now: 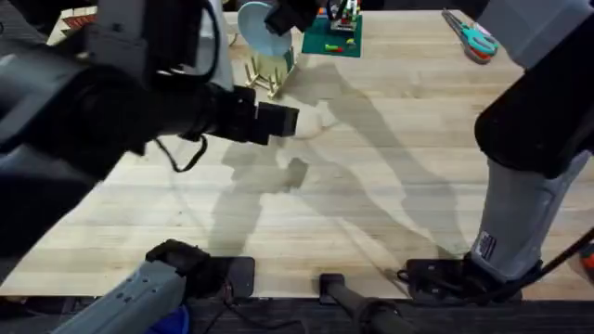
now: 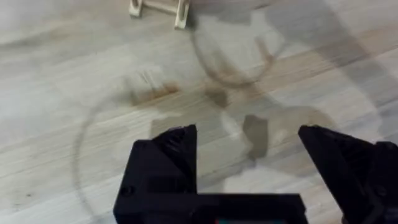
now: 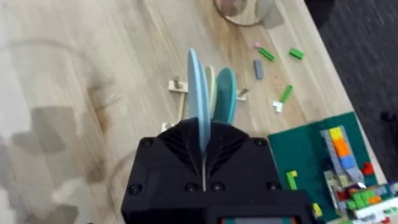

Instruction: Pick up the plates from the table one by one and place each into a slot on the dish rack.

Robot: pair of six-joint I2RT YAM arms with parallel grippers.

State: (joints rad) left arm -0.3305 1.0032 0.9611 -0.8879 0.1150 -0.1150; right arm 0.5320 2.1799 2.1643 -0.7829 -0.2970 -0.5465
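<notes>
Right wrist: your right gripper (image 3: pixel 203 146) pinches the blue plate (image 3: pixel 198 99) edge-on.
It stands over the rack (image 3: pixel 177 87), beside the cream (image 3: pixel 211 84) and teal (image 3: pixel 225 93) plates.

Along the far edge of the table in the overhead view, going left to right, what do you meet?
Pale blue plate held on edge over the dish rack by the right hand → green baseplate with toy bricks → scissors.
</notes>
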